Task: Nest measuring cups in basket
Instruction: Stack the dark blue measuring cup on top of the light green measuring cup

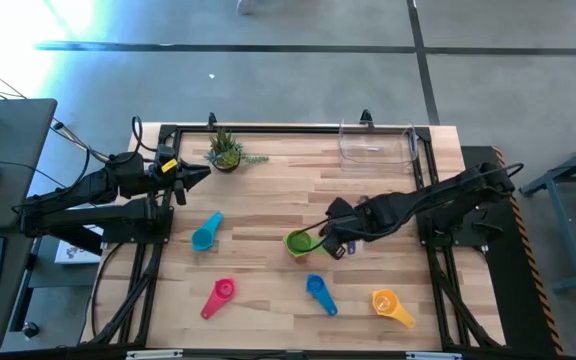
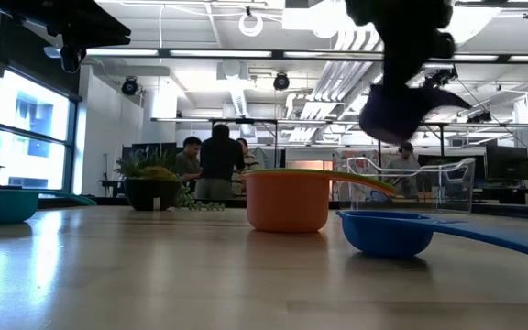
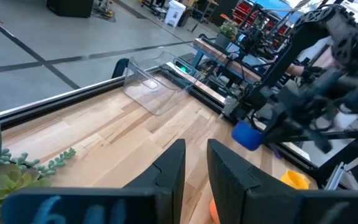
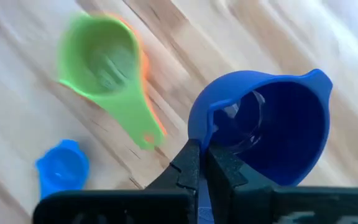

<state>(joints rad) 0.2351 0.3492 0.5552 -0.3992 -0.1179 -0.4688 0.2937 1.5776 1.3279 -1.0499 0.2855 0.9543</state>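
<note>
Right hand (image 4: 201, 163) clamped on rim of dark blue-purple plastic measuring cup (image 4: 272, 124), lifted near green plastic cup (image 1: 301, 241) nested in orange one, probably for nesting. Clear plastic basket (image 1: 376, 146) far off on surface. Left hand (image 3: 194, 168) part open, empty.

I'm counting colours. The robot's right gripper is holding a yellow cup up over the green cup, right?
Not quite: the cup pinched in the right gripper is dark blue, not yellow, as the right wrist view shows. It hangs to one side of the green cup, not over it.
</note>
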